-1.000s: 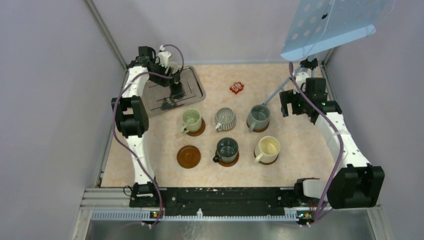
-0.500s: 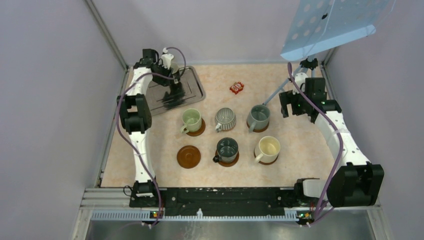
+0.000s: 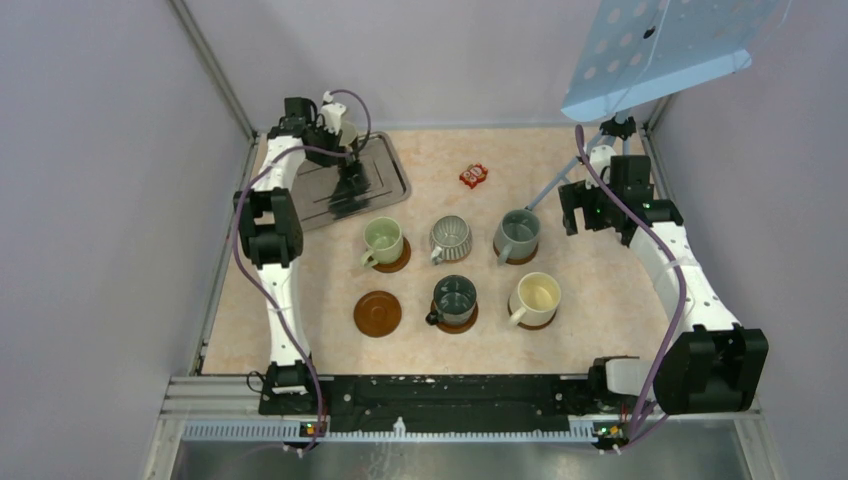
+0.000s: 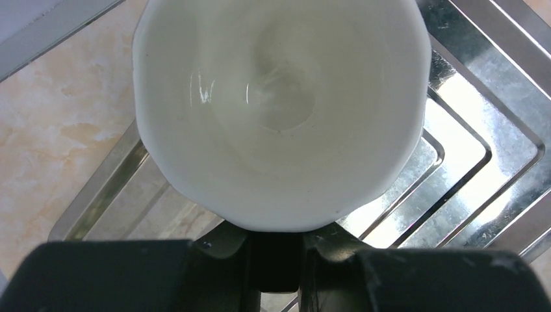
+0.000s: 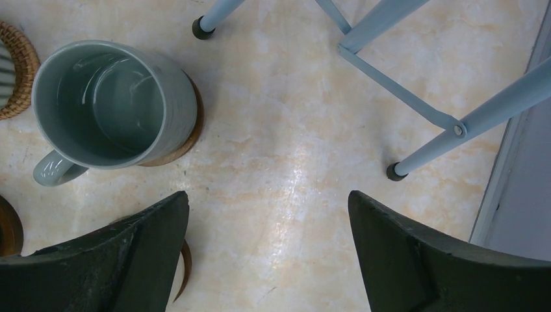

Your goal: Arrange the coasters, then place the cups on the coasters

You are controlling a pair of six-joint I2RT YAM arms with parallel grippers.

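At the upper left of the overhead view the left fingers (image 4: 221, 266) are down over the tray (image 3: 392, 172). They stand close together, pinching a dark part at the near rim of the black cup (image 4: 279, 97), whose white inside fills the upper half of the wrist view above the tray's ribbed metal. The right fingers (image 5: 130, 253) hang wide apart at the right side of the worktop (image 3: 600, 310), holding nothing, near the grey-blue cup (image 3: 517, 236). In the middle, five cups sit on coasters in two rows. The green cup (image 3: 383, 240), the ribbed cup (image 3: 451, 238) and the grey-blue one make the upper row, and the dark cup (image 3: 455, 297) and the cream cup (image 3: 537, 296) the lower. A bare coaster (image 3: 377, 312) lies at the lower row's left end, below the green cup. A red packet (image 3: 473, 175) lies near the top centre.
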